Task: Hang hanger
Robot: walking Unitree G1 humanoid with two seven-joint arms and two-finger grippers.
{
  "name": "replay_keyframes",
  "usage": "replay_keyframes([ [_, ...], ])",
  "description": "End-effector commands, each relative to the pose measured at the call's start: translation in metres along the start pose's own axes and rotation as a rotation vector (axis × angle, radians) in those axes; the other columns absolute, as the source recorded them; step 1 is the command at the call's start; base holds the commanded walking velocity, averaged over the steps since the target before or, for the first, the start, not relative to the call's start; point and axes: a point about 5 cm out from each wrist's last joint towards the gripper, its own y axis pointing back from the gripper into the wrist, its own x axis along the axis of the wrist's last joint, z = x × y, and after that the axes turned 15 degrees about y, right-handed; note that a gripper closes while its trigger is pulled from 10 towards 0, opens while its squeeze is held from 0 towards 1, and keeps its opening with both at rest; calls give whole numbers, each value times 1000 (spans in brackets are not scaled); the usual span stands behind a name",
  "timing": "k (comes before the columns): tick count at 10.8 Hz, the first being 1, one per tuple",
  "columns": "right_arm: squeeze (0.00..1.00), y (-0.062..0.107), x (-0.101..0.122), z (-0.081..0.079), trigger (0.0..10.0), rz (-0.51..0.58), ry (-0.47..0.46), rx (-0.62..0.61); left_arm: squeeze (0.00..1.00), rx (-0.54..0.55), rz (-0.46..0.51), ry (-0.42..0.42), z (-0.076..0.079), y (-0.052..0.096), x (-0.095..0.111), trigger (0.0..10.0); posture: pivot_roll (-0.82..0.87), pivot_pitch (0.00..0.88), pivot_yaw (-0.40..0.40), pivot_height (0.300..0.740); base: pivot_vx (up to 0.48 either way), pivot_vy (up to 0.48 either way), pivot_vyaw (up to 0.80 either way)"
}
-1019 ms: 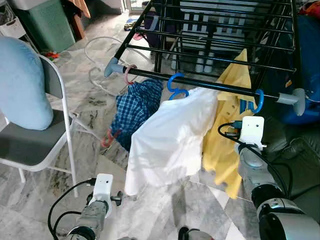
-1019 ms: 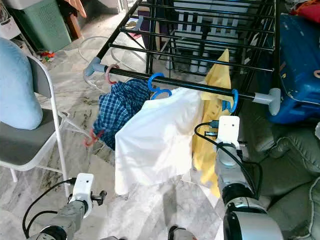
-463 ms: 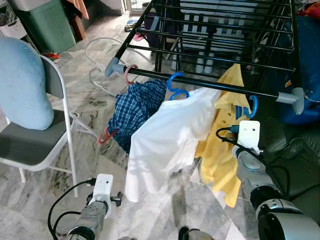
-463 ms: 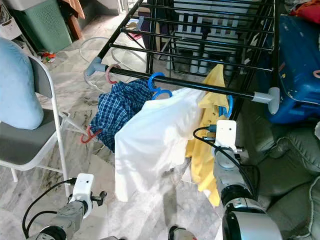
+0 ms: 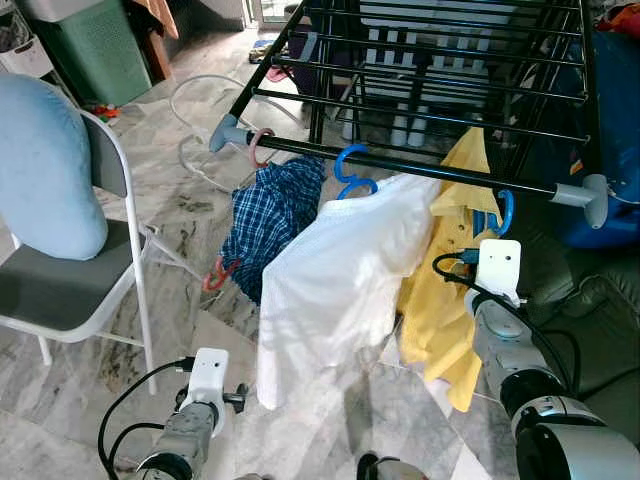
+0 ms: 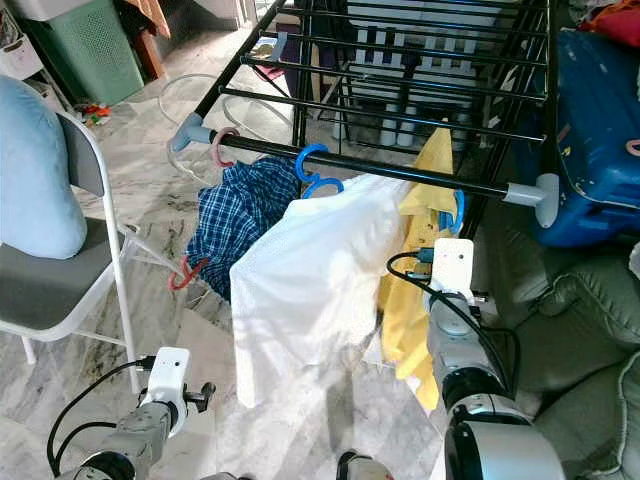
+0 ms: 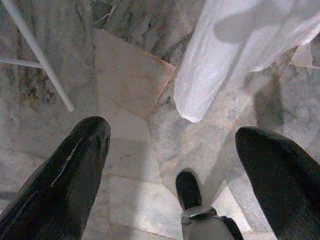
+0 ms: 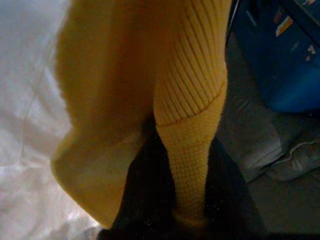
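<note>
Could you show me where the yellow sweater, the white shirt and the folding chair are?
yellow sweater [image 5: 440, 300], left eye view, on its hanging front.
white shirt [image 5: 335, 285], left eye view, middle of the cloth.
folding chair [image 5: 50, 290], left eye view, on the grey seat.

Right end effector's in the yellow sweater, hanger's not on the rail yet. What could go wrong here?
1. The right end effector is pinching the yellow sweater; pulling back without opening could drag its blue hanger along or off the rail.
2. The white shirt hangs touching the sweater, so it may get swung or snagged too.
</note>
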Motion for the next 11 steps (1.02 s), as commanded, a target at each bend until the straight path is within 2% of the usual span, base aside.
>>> replay_keyframes([
  [1, 0, -7, 33, 7, 10000, 139, -27, -37, 0, 26, -27, 0, -8, 2, -8, 10000, -175, 86, 60, 740, 0, 0, 0],
  [6, 0, -12, 53, 12, 10000, 168, -75, -45, 0, 24, -29, -12, -10, 2, -7, 10000, -179, 87, 71, 740, 0, 0, 0],
  [7, 0, -14, 55, 13, 10000, 152, -107, -41, 0, 23, -31, -14, -9, 2, -7, 10000, -178, 90, 71, 740, 0, 0, 0],
  [11, 0, -20, 51, 6, 10000, -25, -178, 54, 0, 22, -46, -22, -8, 2, -10, 10000, -172, 94, 71, 740, 0, 0, 0],
])
